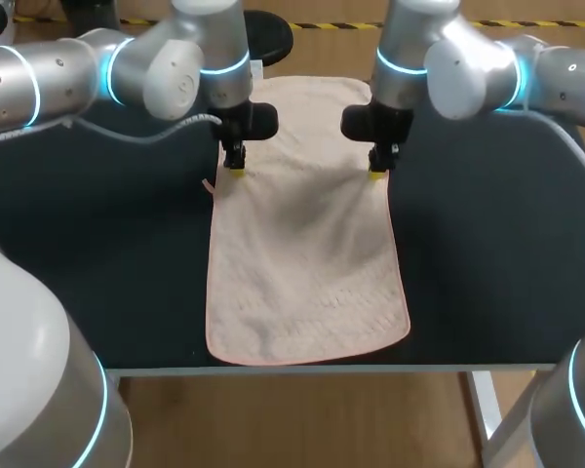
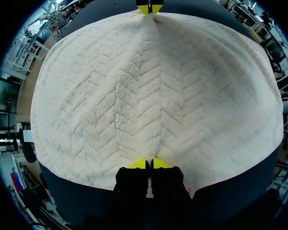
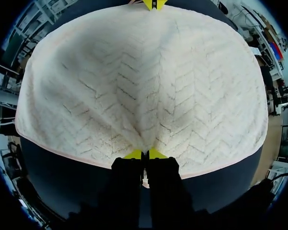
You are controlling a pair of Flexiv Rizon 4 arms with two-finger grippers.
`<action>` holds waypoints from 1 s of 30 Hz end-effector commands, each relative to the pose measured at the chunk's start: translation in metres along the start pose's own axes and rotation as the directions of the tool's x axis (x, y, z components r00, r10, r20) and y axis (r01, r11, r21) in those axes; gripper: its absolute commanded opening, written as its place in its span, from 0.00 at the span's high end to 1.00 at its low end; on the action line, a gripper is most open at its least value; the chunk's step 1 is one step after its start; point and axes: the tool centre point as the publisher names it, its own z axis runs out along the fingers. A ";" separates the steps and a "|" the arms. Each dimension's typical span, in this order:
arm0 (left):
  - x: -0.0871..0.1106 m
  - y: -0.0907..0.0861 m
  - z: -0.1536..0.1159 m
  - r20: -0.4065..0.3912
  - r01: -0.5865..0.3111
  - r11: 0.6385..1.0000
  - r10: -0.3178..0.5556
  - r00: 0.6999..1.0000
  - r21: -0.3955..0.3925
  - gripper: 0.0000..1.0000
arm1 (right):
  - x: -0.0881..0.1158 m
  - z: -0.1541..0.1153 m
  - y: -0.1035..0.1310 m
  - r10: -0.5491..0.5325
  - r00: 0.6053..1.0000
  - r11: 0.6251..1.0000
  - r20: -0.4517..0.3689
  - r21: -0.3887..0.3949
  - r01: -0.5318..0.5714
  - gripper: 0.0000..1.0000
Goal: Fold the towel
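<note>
A pale cream towel point(image 1: 307, 258) with a thin pink border and a herringbone weave lies on the dark table point(image 1: 97, 253). It is stretched lengthwise, from the far part of the table down to the near edge, where its rounded end lies close to the table's rim. It is placed about in the middle of the table, between the two arms.

The left arm point(image 1: 88, 73) comes in from the left side and the right arm point(image 1: 487, 68) from the right side. Both point down onto the far half of the towel.

The left pincer point(image 1: 234, 169) stands at the left long edge of the towel. In the left wrist view its two yellow tips are pressed nearly together, with the edge of the cloth caught between them, and the cloth is nearly smooth at this place. So it is narrow and holds the towel.

The right pincer point(image 1: 377, 172) stands at the right long edge, opposite the left one. In the right wrist view its tips are also almost closed on the border, and the cloth is gathered into small creases there. It holds the towel too.

Each wrist view shows the other pincer's yellow tips at the far edge of the cloth
</note>
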 end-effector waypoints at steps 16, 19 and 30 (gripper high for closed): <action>0.010 -0.003 -0.103 0.171 -0.007 1.000 0.006 0.985 0.005 1.00 | 0.002 -0.100 -0.005 -0.041 0.992 0.999 0.122 0.005 0.041 1.00; 0.010 -0.005 -0.135 0.234 -0.013 1.000 0.013 0.972 0.001 1.00 | 0.000 -0.132 -0.002 -0.085 0.984 0.996 0.155 0.014 0.084 1.00; -0.003 -0.012 -0.247 0.460 0.024 0.998 0.008 0.888 -0.064 1.00 | -0.014 -0.252 0.019 -0.181 0.929 0.982 0.323 0.012 0.187 1.00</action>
